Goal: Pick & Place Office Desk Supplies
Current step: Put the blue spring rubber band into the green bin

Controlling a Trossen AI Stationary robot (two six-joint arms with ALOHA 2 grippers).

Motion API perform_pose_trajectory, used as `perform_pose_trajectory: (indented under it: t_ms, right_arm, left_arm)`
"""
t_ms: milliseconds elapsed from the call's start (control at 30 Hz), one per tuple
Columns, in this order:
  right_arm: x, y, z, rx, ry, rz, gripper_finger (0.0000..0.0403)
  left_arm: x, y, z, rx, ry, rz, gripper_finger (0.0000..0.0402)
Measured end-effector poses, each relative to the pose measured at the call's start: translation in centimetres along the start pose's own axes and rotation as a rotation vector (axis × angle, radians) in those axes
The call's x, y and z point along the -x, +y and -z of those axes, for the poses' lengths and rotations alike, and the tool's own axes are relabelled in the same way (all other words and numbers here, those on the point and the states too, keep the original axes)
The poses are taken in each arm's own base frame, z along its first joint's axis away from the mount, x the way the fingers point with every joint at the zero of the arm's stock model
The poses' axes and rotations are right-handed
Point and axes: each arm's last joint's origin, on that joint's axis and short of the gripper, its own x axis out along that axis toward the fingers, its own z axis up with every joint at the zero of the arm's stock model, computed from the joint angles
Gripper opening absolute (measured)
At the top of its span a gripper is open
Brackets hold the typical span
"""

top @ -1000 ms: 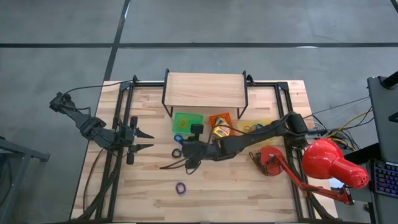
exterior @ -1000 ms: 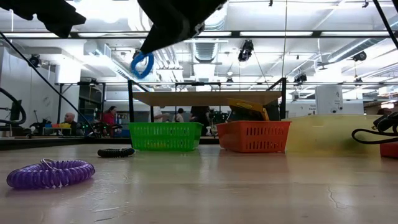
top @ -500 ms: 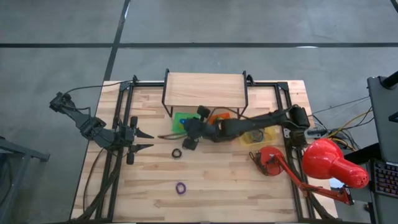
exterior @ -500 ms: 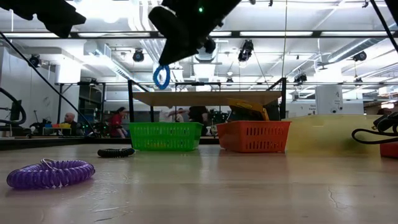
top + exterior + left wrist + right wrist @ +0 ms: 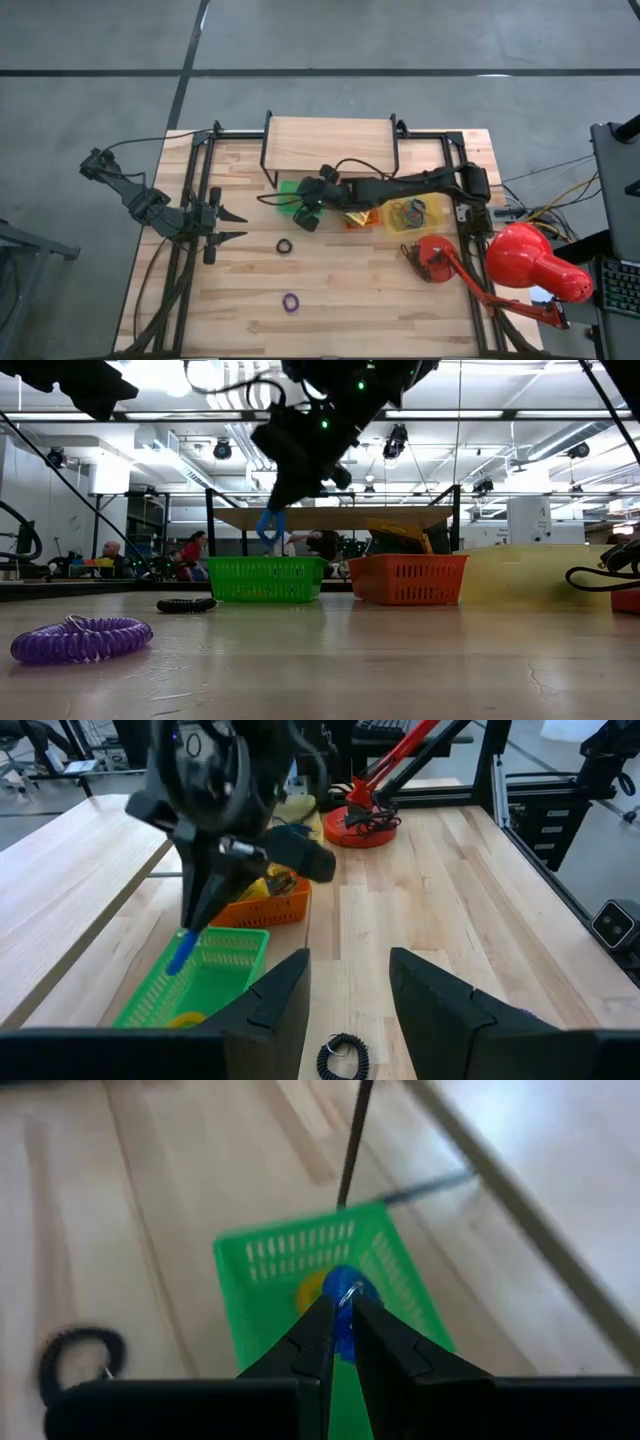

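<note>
The right gripper (image 5: 341, 1342) is hanging over the green tray (image 5: 291, 193), its fingers clamped on a blue band (image 5: 269, 525) that is dangling just above the tray's rim. A yellow item (image 5: 312, 1291) is lying inside the tray. The left gripper (image 5: 232, 225) is waiting at the table's left side with its fingers apart. A black band (image 5: 285, 246) and a purple band (image 5: 290, 301) are lying on the table, well apart. A yellow box (image 5: 398, 534) is sitting tilted in the orange tray (image 5: 408, 580).
</note>
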Motion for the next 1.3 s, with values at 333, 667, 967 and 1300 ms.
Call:
perform_pose_trajectory:
  t_ms: [333, 667, 967, 1300]
  right_arm:
    - [-2.6, 0.2, 2.5, 0.019, 0.086, 0.022, 0.0033]
    - [-3.7, 0.3, 4.0, 0.013, 0.127, 0.033, 0.0033]
    - [-3.7, 0.3, 4.0, 0.006, 0.125, 0.032, 0.0033]
    - [-3.6, 0.4, 3.9, 0.003, 0.117, 0.030, 0.0034]
  left_arm:
    - [0.0, 0.0, 0.0, -0.001, 0.002, 0.000, 0.0141]
    - [0.0, 0.0, 0.0, -0.003, 0.004, -0.001, 0.0141]
    - [0.0, 0.0, 0.1, -0.003, 0.005, -0.001, 0.0141]
    - [0.0, 0.0, 0.1, -0.004, 0.005, -0.001, 0.0141]
